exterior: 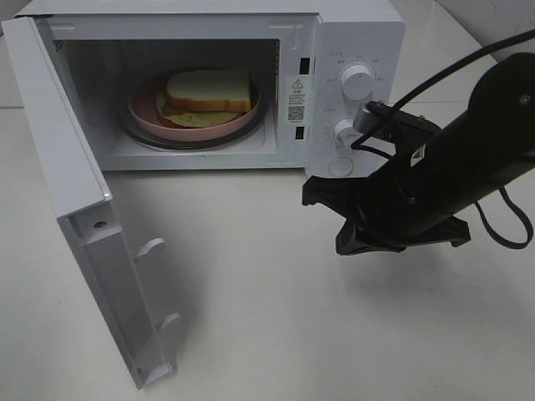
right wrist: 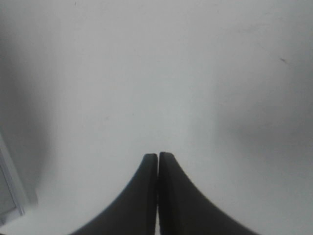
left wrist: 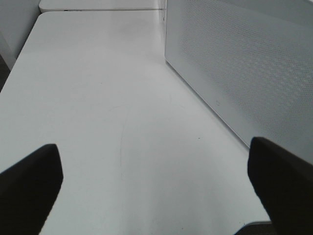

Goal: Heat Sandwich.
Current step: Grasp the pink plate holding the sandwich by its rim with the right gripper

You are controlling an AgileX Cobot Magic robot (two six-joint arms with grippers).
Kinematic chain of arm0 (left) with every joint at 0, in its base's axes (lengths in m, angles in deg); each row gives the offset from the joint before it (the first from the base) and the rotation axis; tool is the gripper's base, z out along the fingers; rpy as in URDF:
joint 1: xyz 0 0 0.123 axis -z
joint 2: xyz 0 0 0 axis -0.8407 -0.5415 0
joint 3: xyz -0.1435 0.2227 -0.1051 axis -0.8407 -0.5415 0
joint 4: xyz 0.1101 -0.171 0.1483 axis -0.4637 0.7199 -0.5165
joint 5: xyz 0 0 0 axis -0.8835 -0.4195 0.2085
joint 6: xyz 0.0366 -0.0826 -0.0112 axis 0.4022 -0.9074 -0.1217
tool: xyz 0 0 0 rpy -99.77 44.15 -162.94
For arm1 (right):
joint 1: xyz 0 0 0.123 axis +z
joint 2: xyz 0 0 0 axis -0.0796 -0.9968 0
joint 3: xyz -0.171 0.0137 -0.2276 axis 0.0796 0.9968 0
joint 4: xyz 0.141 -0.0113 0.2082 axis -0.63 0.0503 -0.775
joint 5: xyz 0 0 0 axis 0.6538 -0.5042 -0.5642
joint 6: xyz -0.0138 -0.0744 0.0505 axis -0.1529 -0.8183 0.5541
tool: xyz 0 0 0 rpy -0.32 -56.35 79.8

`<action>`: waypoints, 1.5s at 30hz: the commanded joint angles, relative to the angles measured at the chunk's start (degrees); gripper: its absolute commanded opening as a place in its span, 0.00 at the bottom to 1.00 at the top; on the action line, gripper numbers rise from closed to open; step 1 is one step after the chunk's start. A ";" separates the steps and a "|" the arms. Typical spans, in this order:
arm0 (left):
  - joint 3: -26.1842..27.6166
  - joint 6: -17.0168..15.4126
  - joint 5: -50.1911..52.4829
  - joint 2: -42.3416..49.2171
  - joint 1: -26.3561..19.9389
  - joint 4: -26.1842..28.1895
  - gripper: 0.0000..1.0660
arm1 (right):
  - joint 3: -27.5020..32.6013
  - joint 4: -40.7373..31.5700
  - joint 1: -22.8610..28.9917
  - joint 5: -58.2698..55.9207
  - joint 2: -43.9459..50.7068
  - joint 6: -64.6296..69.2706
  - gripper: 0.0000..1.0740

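Altogether one sandwich (exterior: 209, 90) lies on one plate (exterior: 139, 109).

A white table (exterior: 276, 292) is carrying a white microwave (exterior: 361, 42), which is sitting toward the table's 12 o'clock edge in the high view. Its door (exterior: 79, 209) is standing wide open, reaching out toward 8 o'clock over the pale tabletop.

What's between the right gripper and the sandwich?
Exterior high view: between the shut right gripper and the sandwich lie bare table, the open microwave's sill and the pink plate's rim.
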 commanded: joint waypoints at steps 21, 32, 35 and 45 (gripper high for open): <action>0.00 -0.06 0.57 0.40 -0.17 0.23 0.92 | -9.34 3.78 0.11 -26.07 0.69 -62.97 0.09; 0.00 -0.06 0.57 0.40 -0.17 0.23 0.92 | -11.40 11.23 0.11 -29.85 0.69 -88.81 0.10; 0.00 -0.06 0.57 0.40 -0.17 0.23 0.92 | -11.40 15.30 0.11 -29.51 0.69 -90.76 0.11; 0.00 -0.06 0.57 0.40 -0.17 0.23 0.92 | -11.40 17.42 0.11 -25.38 0.69 -89.38 0.32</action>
